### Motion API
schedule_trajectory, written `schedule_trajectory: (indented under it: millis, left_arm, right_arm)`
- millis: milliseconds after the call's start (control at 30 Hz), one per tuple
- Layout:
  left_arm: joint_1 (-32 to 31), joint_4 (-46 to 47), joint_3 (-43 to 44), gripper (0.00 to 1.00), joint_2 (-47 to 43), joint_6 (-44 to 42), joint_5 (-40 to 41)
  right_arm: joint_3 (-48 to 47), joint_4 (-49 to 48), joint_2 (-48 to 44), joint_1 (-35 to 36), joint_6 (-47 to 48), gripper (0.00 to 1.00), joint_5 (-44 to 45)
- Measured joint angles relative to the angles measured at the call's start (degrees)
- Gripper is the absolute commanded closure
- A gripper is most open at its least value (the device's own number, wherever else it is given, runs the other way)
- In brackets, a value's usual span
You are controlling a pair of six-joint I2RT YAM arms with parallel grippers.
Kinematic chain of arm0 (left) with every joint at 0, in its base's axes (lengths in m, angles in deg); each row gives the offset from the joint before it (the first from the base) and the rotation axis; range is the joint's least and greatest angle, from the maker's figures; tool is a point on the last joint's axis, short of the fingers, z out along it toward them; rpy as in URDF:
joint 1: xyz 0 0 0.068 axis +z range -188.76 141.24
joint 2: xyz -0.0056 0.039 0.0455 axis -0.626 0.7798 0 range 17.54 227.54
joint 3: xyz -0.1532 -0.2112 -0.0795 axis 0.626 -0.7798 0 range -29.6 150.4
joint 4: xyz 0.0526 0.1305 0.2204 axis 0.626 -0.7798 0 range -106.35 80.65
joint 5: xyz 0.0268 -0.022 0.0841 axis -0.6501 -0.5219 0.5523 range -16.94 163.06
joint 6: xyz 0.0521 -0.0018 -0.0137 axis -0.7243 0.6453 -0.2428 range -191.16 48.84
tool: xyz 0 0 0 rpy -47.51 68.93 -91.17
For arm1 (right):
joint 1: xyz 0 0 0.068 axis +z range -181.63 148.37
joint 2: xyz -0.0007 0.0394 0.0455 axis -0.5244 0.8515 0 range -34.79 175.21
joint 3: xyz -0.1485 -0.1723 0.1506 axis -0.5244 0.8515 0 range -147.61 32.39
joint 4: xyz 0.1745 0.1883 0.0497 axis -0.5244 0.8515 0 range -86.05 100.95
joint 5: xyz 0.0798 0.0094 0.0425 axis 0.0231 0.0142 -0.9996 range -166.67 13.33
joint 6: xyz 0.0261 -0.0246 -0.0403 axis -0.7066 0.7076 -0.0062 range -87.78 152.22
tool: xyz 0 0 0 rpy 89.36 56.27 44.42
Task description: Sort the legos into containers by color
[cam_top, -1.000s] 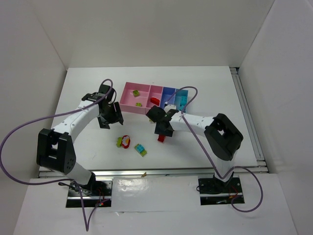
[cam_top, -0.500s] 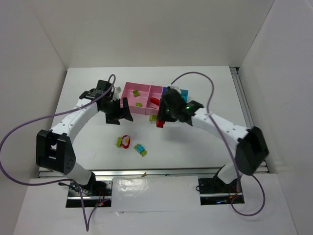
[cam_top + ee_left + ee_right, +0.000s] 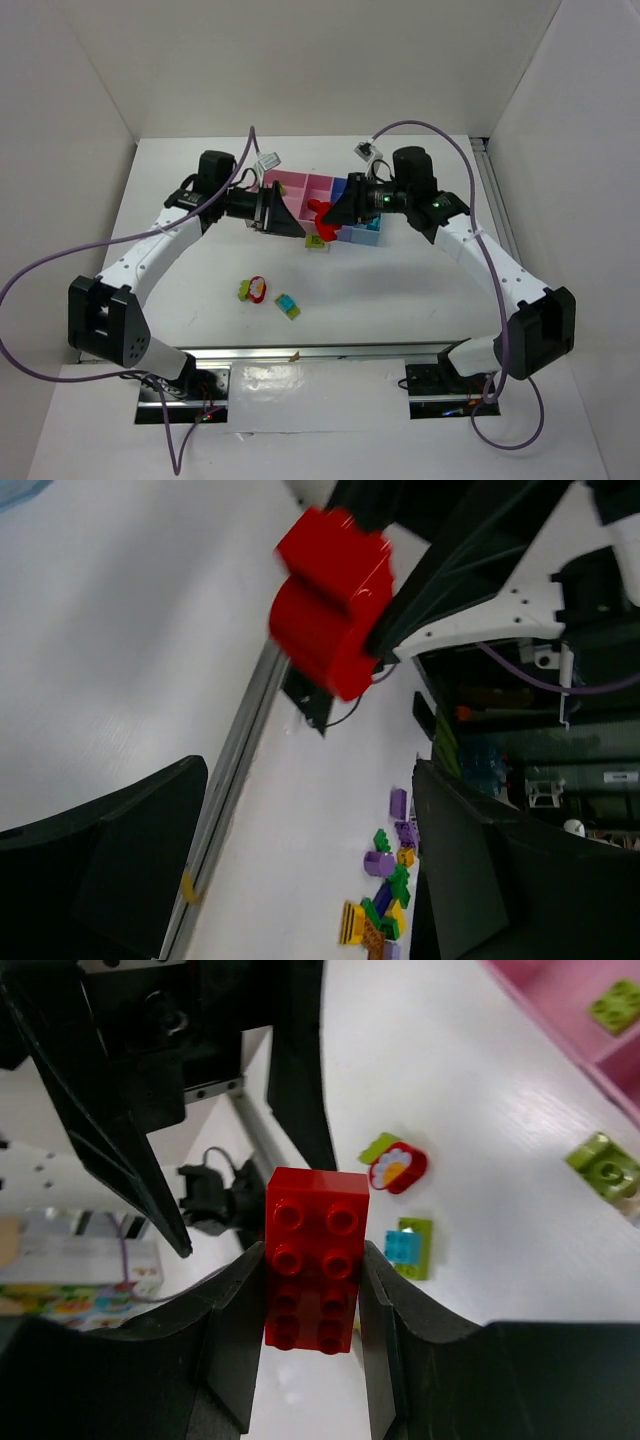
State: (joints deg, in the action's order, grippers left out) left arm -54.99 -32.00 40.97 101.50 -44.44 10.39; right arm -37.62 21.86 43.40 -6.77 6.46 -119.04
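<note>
near edge: two small legos lie just beside each other, left of middle on the tabletop [image 3: 440, 290]. One is a lime-and-red lego [image 3: 252, 290], the other a cyan-and-lime lego [image 3: 288, 306].
mid tabletop: a lone lime brick [image 3: 318, 240] sits just on the near side of the bins, under where the two grippers meet.
right gripper [image 3: 330, 212]: clamped on a red brick [image 3: 317, 208], which is held up off the tabletop at the near side of the bins.
left gripper [image 3: 290, 222]: fingers spread wide with nothing in them. It points at the red brick, which sits out ahead of its tips.
bins [image 3: 300, 186]: a joined row toward the far edge, about the middle, partly hidden by both grippers.
only the right wrist shows: a white flower print on the lime-and-red lego, eight studs on top of the red brick, and a lime lego in a pink bin [image 3: 615, 1005] that the top view hides.
only the left wrist shows: a heap of purple, green and yellow bricks [image 3: 385, 905] beyond the tabletop's edge.
only the top view shows: the whole layout, with both arms reaching in from the sides.
count: 1 red brick held, 3 legos loose on the tabletop, 1 lime lego seen in a bin. The bins are 2 pink, 1 blue and 1 light blue. Can't tell what's in the blue ones.
</note>
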Motion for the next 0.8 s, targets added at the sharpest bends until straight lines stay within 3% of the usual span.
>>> schedule_trajectory:
  millis: [233,533,800]
  left_arm:
    - [-3.5,14.4,-2.1,0.08,-0.1,5.4,-6.7]
    - [-5.6,17.2,-2.3,0.13,-0.1,6.4,-6.9]
    - [-6.7,19.6,-1.4,0.36,-0.1,7.6,-6.9]
  right_arm:
    - [1.2,-8.3,0.2,0.0,-3.8,0.72,-11.3]
    - [3.1,-15.6,0.2,0.0,-9.4,0.72,-18.4]
    - [3.5,-18.3,0.4,0.0,-11.0,0.72,-19.6]
